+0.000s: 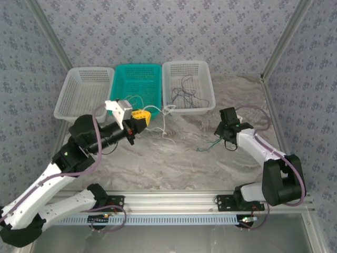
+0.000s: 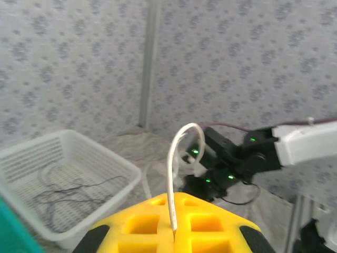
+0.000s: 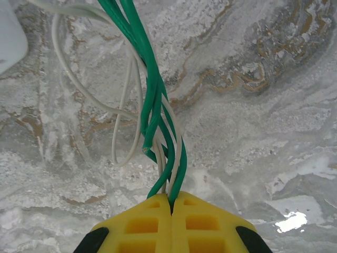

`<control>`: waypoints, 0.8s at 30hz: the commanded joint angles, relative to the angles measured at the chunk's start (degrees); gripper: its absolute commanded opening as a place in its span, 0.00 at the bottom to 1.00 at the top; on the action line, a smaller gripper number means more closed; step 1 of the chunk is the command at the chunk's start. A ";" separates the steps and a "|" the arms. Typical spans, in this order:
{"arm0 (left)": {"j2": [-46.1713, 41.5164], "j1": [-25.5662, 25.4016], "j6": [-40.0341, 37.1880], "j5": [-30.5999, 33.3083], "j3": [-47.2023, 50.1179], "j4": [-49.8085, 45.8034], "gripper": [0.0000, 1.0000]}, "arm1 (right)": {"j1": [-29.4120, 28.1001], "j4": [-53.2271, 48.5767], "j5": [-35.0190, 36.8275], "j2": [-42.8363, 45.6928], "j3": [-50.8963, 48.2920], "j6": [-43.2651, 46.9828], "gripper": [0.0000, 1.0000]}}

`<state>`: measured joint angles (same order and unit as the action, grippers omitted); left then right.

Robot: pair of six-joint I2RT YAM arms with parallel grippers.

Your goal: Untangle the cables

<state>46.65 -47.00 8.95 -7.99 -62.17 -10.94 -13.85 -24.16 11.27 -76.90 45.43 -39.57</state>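
Twisting green cable (image 3: 152,100), whitish cable (image 2: 170,184) clamped by right gripper (image 3: 172,197).
Whitish cable is pinched by left gripper (image 2: 174,205); dark wires (image 1: 181,96) lie in white basket (image 1: 192,110).

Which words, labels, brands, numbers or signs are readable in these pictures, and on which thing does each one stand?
None. No text stands on the teal basket, the white basket holding dark wires, the left gripper, the right gripper, the pale cable, the green cable or the patterned walls.
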 commanded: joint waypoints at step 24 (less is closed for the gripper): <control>45.64 35.11 1.20 1.93 -33.96 1.44 0.00 | -4.25 0.12 -5.71 6.40 1.46 -0.58 0.00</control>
<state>90.59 -12.67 7.81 -3.07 -97.45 -12.91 -17.58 -22.57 6.15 -72.23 45.47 -39.81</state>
